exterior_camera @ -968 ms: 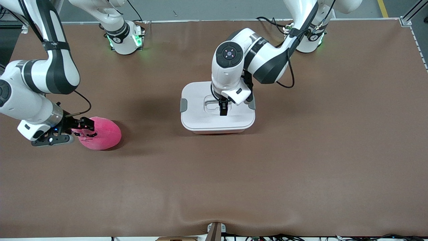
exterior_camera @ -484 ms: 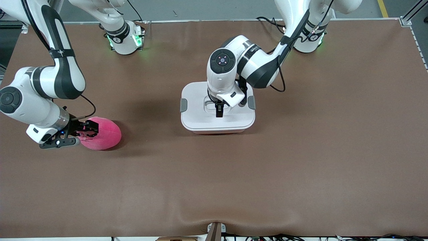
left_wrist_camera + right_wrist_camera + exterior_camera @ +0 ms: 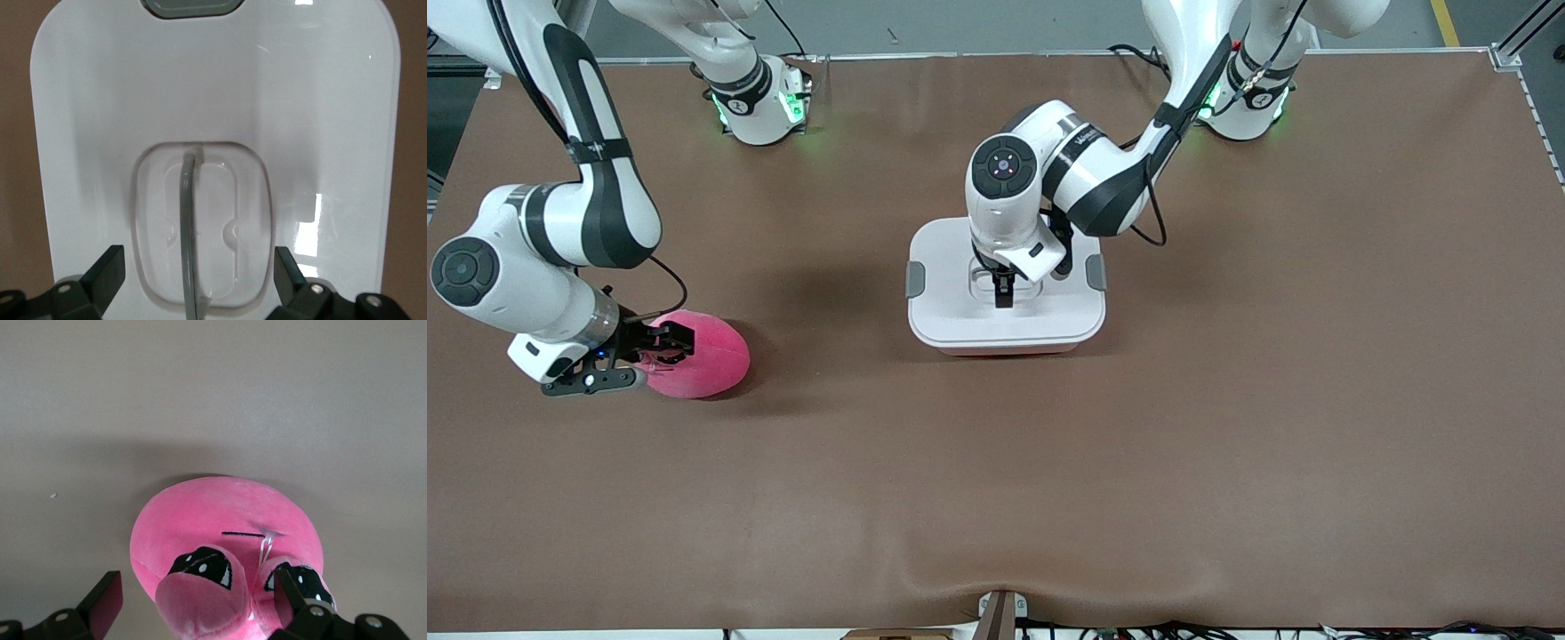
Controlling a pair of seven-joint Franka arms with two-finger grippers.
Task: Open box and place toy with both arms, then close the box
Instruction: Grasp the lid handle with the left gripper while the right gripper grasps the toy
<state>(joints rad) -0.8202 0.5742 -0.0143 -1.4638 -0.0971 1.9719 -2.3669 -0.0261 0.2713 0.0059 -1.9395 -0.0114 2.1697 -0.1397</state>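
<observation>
My left gripper (image 3: 1002, 299), spread, straddles the box (image 3: 1006, 313) handle (image 3: 189, 233); right gripper (image 3: 660, 342), spread around the toy (image 3: 698, 354), may slip off plush.

Bare table (image 3: 1227, 400) surrounds the closed box (image 3: 960, 320); only the toy (image 3: 707, 360) stands well apart.

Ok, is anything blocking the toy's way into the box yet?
Yes: the white lid is on the box, both grey latches down. The open left gripper straddles its handle. The open right gripper is at the toy.
</observation>
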